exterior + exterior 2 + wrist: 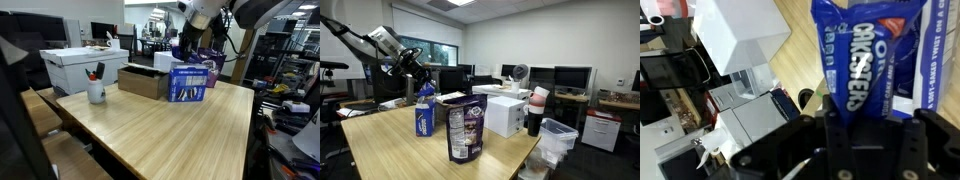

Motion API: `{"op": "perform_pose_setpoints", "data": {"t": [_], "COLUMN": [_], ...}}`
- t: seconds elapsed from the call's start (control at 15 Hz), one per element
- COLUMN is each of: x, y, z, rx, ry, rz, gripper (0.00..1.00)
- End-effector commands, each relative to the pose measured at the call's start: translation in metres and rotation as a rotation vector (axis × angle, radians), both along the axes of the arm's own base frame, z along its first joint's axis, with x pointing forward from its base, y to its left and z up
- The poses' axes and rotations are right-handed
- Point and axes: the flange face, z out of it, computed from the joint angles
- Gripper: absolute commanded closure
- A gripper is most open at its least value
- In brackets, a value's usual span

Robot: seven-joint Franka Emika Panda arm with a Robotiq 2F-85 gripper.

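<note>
A blue Oreo cookie package takes up the upper right-centre part of the wrist view, and its near end runs down between the black fingers of my gripper, which is shut on it. In both exterior views the package is held in the air above a blue box on the wooden table. The gripper pinches its top edge from above.
A dark snack bag stands near the table's edge, beside a white box and stacked cups. A cardboard box, a large white box and a white mug with pens sit on the table. Office desks and monitors lie behind.
</note>
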Motion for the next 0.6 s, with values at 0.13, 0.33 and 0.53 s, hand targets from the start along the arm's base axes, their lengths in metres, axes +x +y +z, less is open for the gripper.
{"op": "perform_pose_setpoints", "data": {"t": [0.13, 0.33, 0.53], "x": [-0.0088, -0.0111, -0.0132], "y": [-0.0011, -0.0019, -0.0017], "z": [-0.0097, -0.0129, -0.0161], "rx": [-0.005, -0.009, 0.0], "ry": [-0.094, -0.135, -0.158], "rz": [-0.031, -0.044, -0.054], "gripper": [0.97, 0.97, 0.97]}}
